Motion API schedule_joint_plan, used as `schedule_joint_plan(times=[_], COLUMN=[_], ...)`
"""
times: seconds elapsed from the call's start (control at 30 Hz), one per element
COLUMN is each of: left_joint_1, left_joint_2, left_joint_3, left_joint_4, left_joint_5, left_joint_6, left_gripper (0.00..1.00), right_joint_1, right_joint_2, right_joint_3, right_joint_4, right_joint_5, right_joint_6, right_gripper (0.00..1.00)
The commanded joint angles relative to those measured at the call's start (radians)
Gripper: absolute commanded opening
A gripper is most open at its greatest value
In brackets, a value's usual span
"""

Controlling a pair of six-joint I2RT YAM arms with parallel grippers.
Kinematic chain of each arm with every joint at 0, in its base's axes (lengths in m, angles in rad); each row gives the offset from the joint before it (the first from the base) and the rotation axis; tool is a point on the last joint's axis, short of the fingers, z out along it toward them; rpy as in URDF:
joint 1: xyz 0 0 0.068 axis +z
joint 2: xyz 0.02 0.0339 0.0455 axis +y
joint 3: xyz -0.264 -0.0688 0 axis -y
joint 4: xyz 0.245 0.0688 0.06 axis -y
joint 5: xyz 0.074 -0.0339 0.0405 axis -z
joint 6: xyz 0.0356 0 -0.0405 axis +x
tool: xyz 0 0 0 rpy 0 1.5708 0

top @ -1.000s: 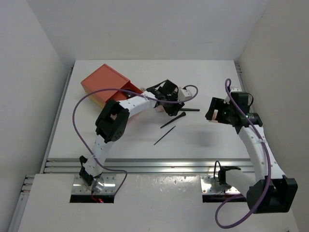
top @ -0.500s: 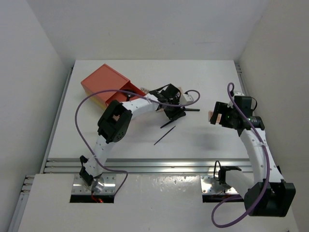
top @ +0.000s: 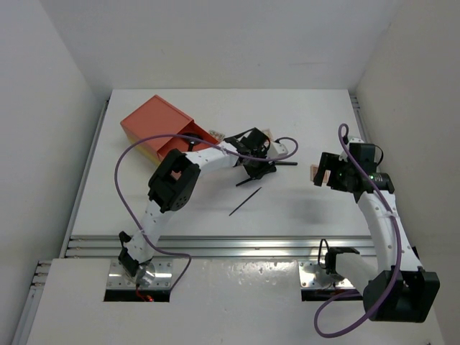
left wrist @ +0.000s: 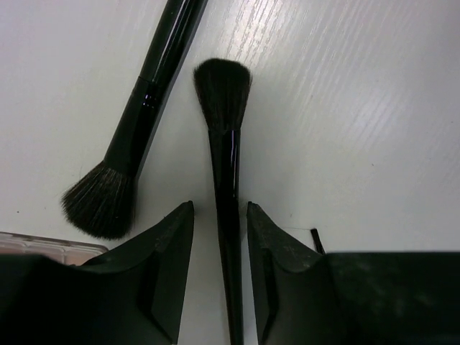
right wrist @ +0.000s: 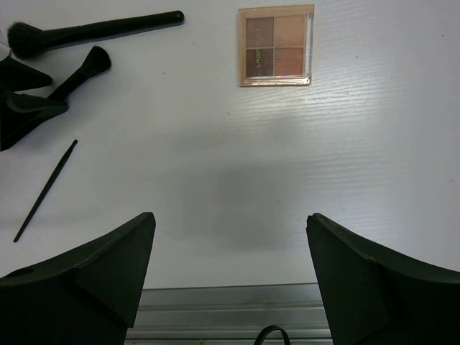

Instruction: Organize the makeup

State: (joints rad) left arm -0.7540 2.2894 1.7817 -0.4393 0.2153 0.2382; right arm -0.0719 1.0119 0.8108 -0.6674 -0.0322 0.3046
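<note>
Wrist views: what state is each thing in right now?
left claw: open, straddling the slim brush's handle.
slim brush: lying flat, gaps either side.
fat brush: lying flat, untouched.
right claw: wide open, empty.
palette: flat, colours up.
thin stick: flat, alone.

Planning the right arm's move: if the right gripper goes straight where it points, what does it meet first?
Probably bare table, where its shadow falls. The open right gripper holds nothing, and the eyeshadow palette lies farther ahead, though depth is unclear.

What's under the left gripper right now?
A slim black brush lies on the table between the left gripper's open fingers; its handle end sticks out from beneath the gripper body.
</note>
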Motion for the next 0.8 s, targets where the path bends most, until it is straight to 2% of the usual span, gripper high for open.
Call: schedule_joint_plan(times=[0.0, 0.13, 0.17, 0.27, 0.53, 0.77], left_joint_1=[-0.01, -0.01, -0.001, 0.01, 0.01, 0.036], left_joint_2=[0.013, 0.013, 0.013, 0.004, -0.091, -0.232], left_joint_3=[-0.024, -0.033, -0.033, -0.042, -0.018, 0.116], left_joint_4=[-0.007, -0.007, -0.007, -0.007, -0.016, -0.049], left_joint_5=[-0.016, -0.016, -0.005, 0.007, 0.029, 0.088], left_joint_6=[0.018, 0.018, 0.018, 0.009, 0.019, -0.014], left_gripper=[0.39, 0.25, 0.17, 0.0, 0.0, 0.0], right_joint_1=[-0.009, -0.012, -0.012, -0.009, -0.012, -0.008], right_joint_2=[-0.004, -0.003, -0.006, -0.003, 0.011, 0.071], right_joint_3=[0.011, 0.018, 0.019, 0.024, 0.021, 0.011], right_joint_4=[-0.003, -0.008, -0.005, -0.006, 0.02, 0.116], right_joint_5=[0.015, 0.017, 0.018, 0.017, 0.002, -0.049], right_joint_6=[-0.013, -0.016, -0.015, -0.015, -0.018, 0.013], right_gripper=[0.86, 0.86, 0.86, 0.86, 0.86, 0.84])
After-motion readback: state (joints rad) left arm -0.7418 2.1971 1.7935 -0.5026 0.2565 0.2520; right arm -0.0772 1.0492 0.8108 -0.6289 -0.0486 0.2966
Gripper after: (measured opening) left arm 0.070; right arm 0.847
